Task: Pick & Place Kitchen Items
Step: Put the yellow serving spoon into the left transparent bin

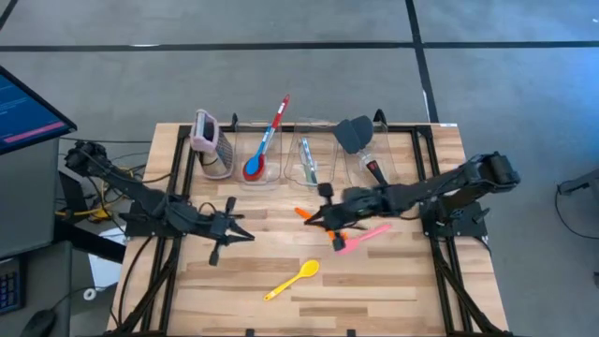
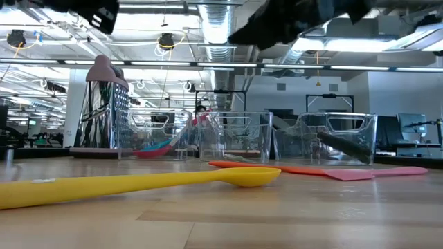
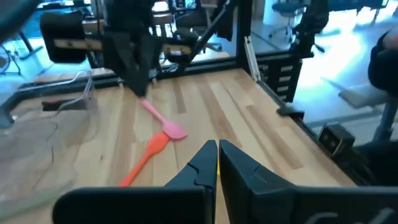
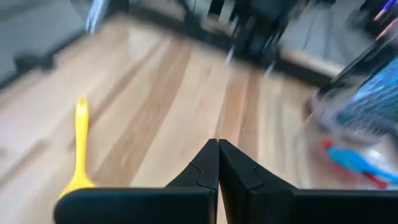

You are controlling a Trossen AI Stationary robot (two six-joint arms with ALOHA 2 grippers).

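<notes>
Left pincer [image 1: 245,236]: fingers pressed together, empty, hovering over the left-middle of the surface [image 1: 393,281].
Right pincer [image 1: 314,223]: fingers together, holding nothing, near the centre of the surface, high above the orange spatula.
Orange spatula [image 1: 304,214]: flat on the wood at the centre, crossing close to the pink spatula.
Pink spatula [image 1: 365,238]: lying flat just right of centre, nearer the front than the orange one.
Yellow spoon [image 1: 292,279]: lying alone toward the near edge, well apart from the spatulas.
Left bin [image 1: 255,154]: at the far side; holds a blue spoon [image 1: 254,168] and a long red-handled tool [image 1: 277,117] leaning out over its far rim.
Middle bin [image 1: 309,161]: holds a clear-teal utensil [image 1: 306,159].
Right bin [image 1: 370,154]: holds a black spatula [image 1: 353,134] and a black-handled piece [image 1: 373,170] with small red marks.
Grater [image 1: 210,142]: pink-topped, standing upright just left of the bins.
</notes>
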